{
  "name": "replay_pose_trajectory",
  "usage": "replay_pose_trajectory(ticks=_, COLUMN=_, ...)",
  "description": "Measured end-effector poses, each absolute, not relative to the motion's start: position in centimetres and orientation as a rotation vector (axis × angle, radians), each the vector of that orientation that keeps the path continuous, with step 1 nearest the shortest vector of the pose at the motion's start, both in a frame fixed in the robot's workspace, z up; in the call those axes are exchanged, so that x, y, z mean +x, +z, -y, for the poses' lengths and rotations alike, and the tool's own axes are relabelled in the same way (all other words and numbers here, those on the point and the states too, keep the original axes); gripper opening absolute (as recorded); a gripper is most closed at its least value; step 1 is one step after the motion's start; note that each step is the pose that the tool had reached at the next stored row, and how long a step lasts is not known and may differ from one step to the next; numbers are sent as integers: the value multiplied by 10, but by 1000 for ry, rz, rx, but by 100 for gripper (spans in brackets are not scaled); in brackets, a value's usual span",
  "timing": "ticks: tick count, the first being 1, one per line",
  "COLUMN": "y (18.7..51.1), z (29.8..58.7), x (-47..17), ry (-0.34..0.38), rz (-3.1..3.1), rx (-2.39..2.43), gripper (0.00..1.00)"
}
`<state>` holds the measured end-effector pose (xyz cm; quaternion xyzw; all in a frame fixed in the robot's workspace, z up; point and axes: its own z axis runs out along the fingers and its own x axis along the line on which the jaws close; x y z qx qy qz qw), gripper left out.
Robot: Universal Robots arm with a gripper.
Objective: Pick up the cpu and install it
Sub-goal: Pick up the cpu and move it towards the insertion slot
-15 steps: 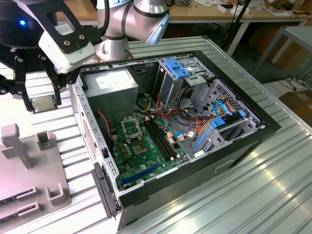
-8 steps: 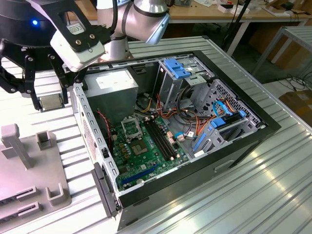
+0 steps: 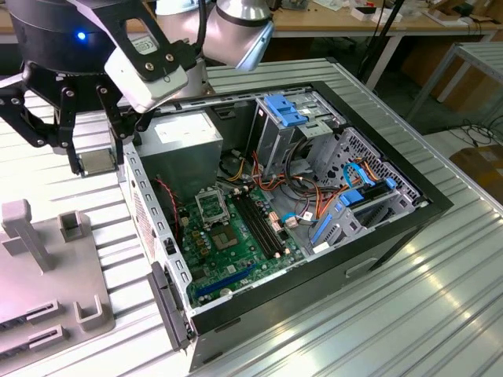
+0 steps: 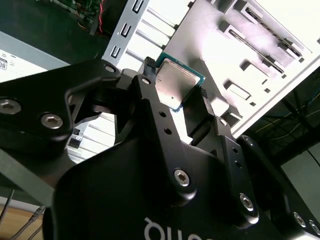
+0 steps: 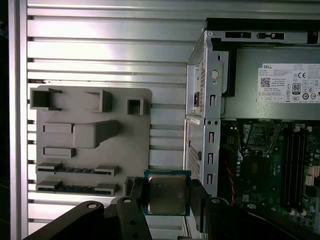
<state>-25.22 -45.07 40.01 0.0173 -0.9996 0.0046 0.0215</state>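
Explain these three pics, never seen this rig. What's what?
It is one robot arm with a black claw. The exterior view looks on from off the arm; both wrist views come from cameras riding near the claw. On the slatted metal table lie an open computer case, its green motherboard exposed, and beside it a grey fixture plate. The claw is shut on the cpu, a small silver square chip, held above the table between plate and case, not yet in the board.

Claw point(image 5: 167, 196) — fingers point(image 5: 135, 206) tight, arm point(image 3: 240, 27) aloft
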Motion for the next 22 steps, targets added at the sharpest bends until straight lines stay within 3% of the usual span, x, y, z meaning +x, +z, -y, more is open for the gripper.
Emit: replay_pose_trajectory(ticks=22, y=400, z=451, x=-216, ry=14, rz=3098, rx=54, gripper=47)
